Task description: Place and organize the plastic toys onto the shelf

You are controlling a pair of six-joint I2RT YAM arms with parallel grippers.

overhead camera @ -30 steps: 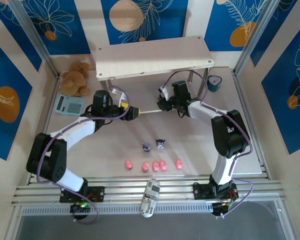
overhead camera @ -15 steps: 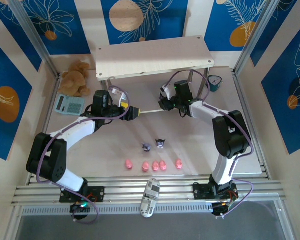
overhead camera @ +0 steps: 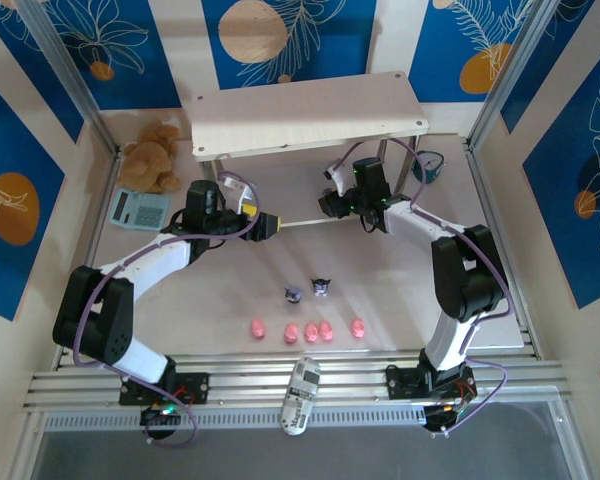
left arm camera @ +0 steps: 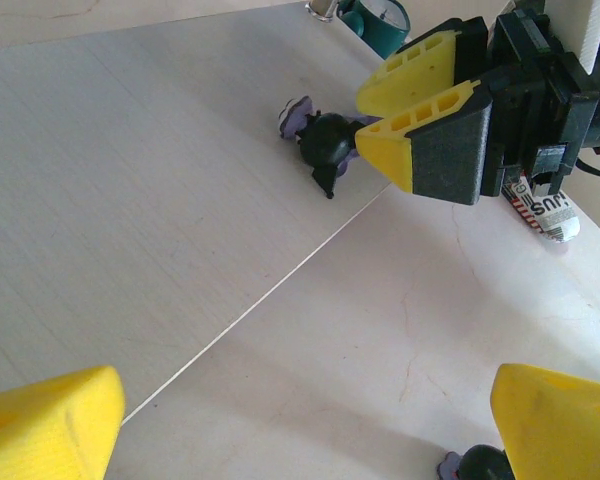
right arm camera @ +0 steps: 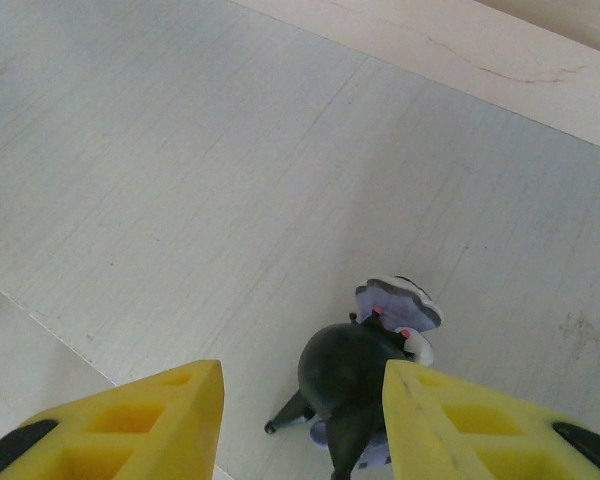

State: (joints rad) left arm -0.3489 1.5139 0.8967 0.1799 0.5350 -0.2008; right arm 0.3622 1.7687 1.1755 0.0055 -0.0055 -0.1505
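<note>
1. Step in hand: we're working the dark ones. One dark figurine [right arm camera: 355,375] is on the lower board [right arm camera: 180,150] of the shelf [overhead camera: 310,115], near the board's front edge. It looks tipped rather than upright.
2. The right fingers [right arm camera: 150,420] are part-open and straddle that figurine. There's a clear gap on one side, so we read it as not clamped.
3. The left fingers [left arm camera: 40,430] are spread wide with nothing between them, high over the counter [overhead camera: 400,290] just in front of the board's edge.
4. Not yet shelved: two dark figurines [overhead camera: 308,290] mid-counter, and five pink pigs [overhead camera: 311,330] in a row near the front edge.
5. Next move, as we judge it:
   - If the pose is acceptable, lift the right fingers straight up without clipping an ear.
   - If not, close on the head and stand it up.
   - Then fetch the mid-counter pair and keep like with like.
</note>
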